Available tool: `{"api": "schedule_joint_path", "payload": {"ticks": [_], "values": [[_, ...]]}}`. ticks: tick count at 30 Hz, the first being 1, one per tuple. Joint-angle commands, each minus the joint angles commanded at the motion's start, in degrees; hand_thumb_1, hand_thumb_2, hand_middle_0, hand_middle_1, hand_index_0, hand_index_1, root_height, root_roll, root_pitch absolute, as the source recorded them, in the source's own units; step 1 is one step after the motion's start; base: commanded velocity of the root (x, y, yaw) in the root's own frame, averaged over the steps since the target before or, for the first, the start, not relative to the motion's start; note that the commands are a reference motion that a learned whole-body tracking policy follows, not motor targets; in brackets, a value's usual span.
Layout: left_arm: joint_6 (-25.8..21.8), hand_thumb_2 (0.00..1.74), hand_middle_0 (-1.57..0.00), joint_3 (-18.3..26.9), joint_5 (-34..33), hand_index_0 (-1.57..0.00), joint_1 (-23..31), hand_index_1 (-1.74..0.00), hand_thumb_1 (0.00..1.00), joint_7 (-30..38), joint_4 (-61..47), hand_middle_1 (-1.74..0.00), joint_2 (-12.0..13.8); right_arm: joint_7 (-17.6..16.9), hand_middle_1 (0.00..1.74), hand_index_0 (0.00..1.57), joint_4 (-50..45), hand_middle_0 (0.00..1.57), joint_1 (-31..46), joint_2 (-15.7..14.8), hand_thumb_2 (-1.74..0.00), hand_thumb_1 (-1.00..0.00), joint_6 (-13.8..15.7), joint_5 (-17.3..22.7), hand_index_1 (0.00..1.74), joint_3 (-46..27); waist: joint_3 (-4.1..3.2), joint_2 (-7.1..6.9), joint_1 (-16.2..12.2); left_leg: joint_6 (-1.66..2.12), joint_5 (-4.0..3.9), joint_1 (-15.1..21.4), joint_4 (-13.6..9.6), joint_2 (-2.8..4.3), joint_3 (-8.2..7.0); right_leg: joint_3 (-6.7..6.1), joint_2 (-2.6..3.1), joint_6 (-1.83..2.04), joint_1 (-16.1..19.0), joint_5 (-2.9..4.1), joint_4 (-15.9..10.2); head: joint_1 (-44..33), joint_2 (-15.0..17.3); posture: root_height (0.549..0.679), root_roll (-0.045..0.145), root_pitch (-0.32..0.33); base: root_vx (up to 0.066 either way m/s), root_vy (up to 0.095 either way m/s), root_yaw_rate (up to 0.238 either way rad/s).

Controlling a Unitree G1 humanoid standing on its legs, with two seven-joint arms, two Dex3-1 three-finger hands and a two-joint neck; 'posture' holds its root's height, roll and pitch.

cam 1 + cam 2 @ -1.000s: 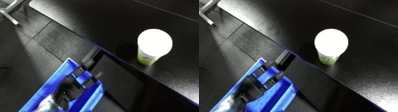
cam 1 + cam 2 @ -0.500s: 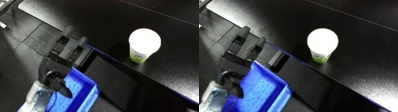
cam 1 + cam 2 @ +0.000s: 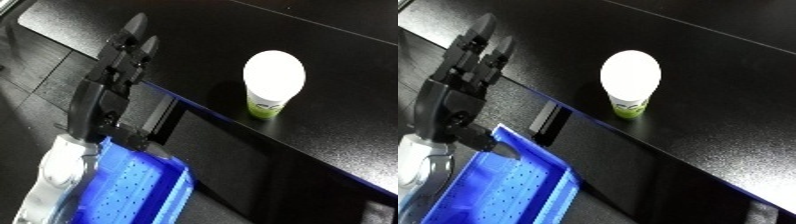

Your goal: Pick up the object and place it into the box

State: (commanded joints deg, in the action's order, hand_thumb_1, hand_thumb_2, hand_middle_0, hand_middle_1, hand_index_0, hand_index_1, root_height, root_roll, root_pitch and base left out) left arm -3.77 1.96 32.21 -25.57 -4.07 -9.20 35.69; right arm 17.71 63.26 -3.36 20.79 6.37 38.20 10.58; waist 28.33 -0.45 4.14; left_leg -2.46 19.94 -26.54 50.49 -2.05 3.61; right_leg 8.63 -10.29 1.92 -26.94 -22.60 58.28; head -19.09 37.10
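A cup [image 3: 271,85] with a white lid and a green body stands upright on the black table [image 3: 346,35], a little in from its near edge. My left hand [image 3: 104,97] is raised at the left, with its fingers [image 3: 480,37] straight and pointing up toward the table's edge. It is open, holds nothing, and stays well to the left of the cup without touching it. Under the left wrist lies the blue bin [image 3: 505,192], below the table's edge; nothing shows on the part of its floor in view. My right hand is in no view.
The table's near edge [image 3: 222,117] runs diagonally from upper left to lower right. A dark tiled floor [image 3: 35,65] lies to the left. A dark panel [image 3: 549,117] hangs under the edge beside the bin.
My left hand has risen from just above the bin and stretched up toward the table's edge. The cup stands where it was; the camera has shifted slightly.
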Motion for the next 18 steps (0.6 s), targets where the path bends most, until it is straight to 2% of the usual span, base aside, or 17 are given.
{"api": "schedule_joint_path", "payload": {"ticks": [8, 12, 18], "values": [[5.13, 0.0, 0.0, -5.76, 1.47, 0.0, -4.95, 0.0, 0.0, 2.67, 5.0, 0.0, 0.81, 0.42, 0.0, 0.0, 0.12, 0.0, -1.38, 0.59, 0.0, 0.0, -0.71, 0.53, 0.0, 0.72, 0.23, -0.21, -1.8, -0.15, 0.13, -0.38, 0.39, 0.43, -0.89, -0.74, 0.32, 0.29, -1.04, 0.44, 0.18, -0.8, -0.84, 0.608, 0.022, -0.065, -0.004, 0.016, -0.071], [7.31, 0.0, 0.0, -8.87, 4.32, 0.0, -7.77, 0.0, 0.0, 3.93, 8.4, 0.0, 0.34, 0.3, 0.0, 0.0, 0.1, 0.0, -2.32, 0.83, 0.0, 0.0, -1.11, 0.8, 0.0, 1.26, 0.36, -0.32, -2.63, -0.25, 0.18, -0.69, 0.59, 0.6, -1.31, -1.09, 0.52, 0.45, -1.73, 0.67, 0.33, -1.41, -1.34, 0.607, 0.021, -0.063, -0.005, 0.011, -0.083], [8.15, 0.0, 0.0, -12.39, 6.37, 0.0, -11.58, 0.0, 0.0, 5.82, 13.71, 0.0, -0.55, 0.24, 0.0, 0.0, 0.02, 0.0, -3.48, 1.2, 0.0, 0.0, -1.5, 1.22, 0.0, 2.02, 0.47, -0.6, -3.8, -0.38, 0.3, -1.1, 0.97, 0.9, -1.91, -1.54, 0.88, 0.64, -2.59, 0.98, 0.43, -1.84, -1.7, 0.607, 0.021, -0.06, -0.004, 0.005, -0.079]]}}
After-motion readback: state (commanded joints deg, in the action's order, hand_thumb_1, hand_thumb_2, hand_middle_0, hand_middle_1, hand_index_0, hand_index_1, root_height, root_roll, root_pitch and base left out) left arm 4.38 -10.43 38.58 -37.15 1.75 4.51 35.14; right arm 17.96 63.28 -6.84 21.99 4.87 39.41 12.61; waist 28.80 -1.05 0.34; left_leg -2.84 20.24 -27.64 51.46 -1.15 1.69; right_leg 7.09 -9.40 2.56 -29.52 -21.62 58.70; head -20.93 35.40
